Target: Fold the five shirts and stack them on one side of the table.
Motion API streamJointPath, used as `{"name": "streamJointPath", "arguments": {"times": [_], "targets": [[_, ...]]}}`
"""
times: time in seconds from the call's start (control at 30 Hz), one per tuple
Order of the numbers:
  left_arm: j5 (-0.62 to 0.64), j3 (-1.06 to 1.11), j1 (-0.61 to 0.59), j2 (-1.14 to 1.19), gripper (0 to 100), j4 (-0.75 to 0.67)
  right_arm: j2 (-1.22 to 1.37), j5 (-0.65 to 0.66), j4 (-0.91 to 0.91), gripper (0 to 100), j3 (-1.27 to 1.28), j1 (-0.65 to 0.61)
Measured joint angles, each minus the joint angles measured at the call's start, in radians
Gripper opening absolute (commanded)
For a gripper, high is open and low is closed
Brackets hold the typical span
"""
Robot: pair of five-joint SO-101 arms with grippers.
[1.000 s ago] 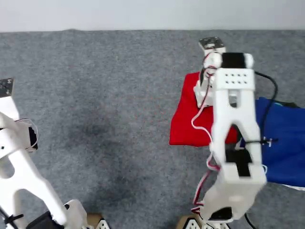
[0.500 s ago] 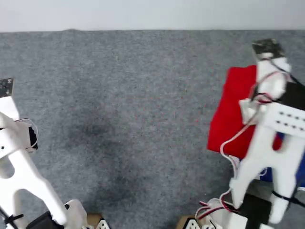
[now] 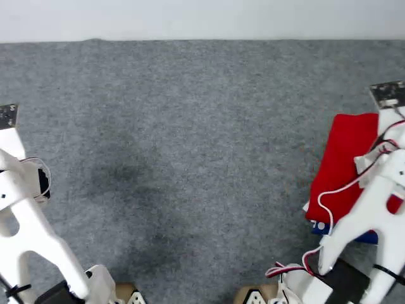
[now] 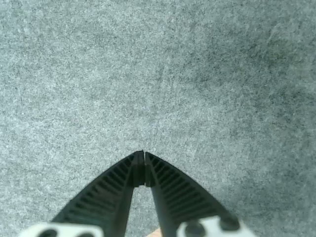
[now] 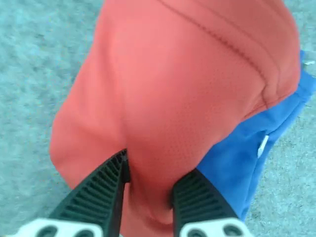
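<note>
As right arm (image 3: 370, 209) swung outward over last second, high view: folded red shirt (image 3: 345, 164) carried from mid-table to right edge, now atop blue shirt (image 3: 366, 237); stack growing.
Left wrist view: left gripper (image 4: 143, 159) pinched together, empty, above grey felt (image 4: 158, 74).
Right wrist view: right gripper (image 5: 158, 168) clamped on red shirt fold, blue shirt beneath.

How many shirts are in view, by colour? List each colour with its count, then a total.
red shirt: 1
blue shirt: 1
Total: 2
</note>
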Motion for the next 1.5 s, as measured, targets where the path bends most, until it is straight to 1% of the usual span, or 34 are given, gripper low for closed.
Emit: {"name": "streamJointPath", "arguments": {"times": [0.13,0.2,0.33,0.47,0.63,0.7,0.77,0.83,0.87,0.9,0.93,1.0,1.17,1.27,1.5], "targets": [[0.0,0.0,0.0,0.0,0,0.0,0.0,0.037,-0.055,2.2,0.037,0.029],[0.0,0.0,0.0,0.0,0,0.0,0.0,0.051,-0.086,7.5,0.054,0.04],[0.0,0.0,0.0,0.0,0,0.0,0.0,0.058,-0.106,22.0,0.058,0.075],[0.0,0.0,0.0,0.0,0,0.0,-0.017,0.058,-0.106,23.6,0.054,0.126],[0.0,0.0,0.0,0.0,0,0.0,-0.049,0.058,-0.106,23.3,0.009,0.169],[0.0,0.0,0.0,0.0,0,0.0,-0.074,0.058,-0.098,21.3,-0.005,0.169],[0.0,0.0,0.0,0.0,0,0.0,-0.1,0.058,-0.066,13.4,-0.011,0.16],[0.0,0.0,0.0,0.0,0,0.0,-0.118,0.058,-0.025,1.0,-0.011,0.129],[0.0,0.0,0.0,0.0,0,0.0,-0.124,0.058,-0.003,0.6,-0.011,0.112],[0.0,0.0,0.0,0.0,0,0.0,-0.127,0.058,0.017,3.5,-0.011,0.097],[0.0,0.0,0.0,0.0,0,0.0,-0.127,0.058,0.038,4.0,-0.011,0.081],[0.0,0.0,0.0,0.0,0,0.0,-0.127,0.061,0.08,0.9,-0.002,0.051],[0.0,0.0,0.0,0.0,0,0.0,-0.13,0.06,0.095,1.3,0.107,0.002],[0.0,0.0,0.0,0.0,0,0.0,-0.13,0.06,0.015,1.3,0.221,-0.005],[0.0,0.0,0.0,0.0,0,0.0,-0.13,0.06,-0.339,1.3,0.577,-0.044]]}}
